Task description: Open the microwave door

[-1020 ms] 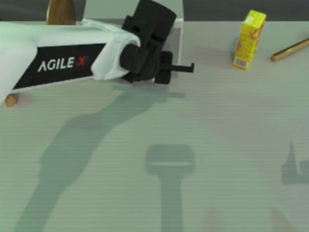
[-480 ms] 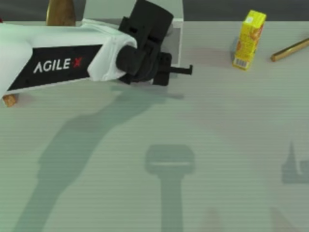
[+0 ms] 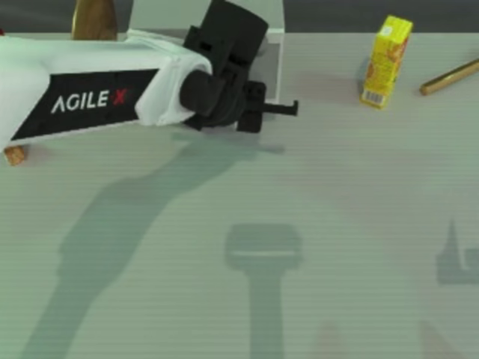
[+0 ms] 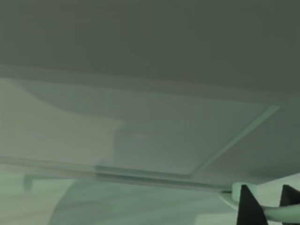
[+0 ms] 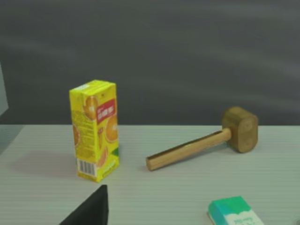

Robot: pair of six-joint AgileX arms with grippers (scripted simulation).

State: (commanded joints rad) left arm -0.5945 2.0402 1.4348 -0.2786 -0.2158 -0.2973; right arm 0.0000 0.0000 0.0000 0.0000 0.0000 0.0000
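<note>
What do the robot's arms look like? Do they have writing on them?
The left arm is a chunky white tube with a black panel reading AGILEX in white letters, the X in red. Its wrist and left gripper are blocky matte black with thin flat fingers. Of the right arm, only one dark pointed fingertip shows.

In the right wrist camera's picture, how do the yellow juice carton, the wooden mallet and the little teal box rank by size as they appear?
Largest to smallest, as they look in the right wrist view:
1. Juice carton, standing upright.
2. Wooden mallet, lying down; longer but slimmer, so nearly a tie with the carton.
3. Teal box, cut off by the picture's edge, so its full size is unsure.
</note>
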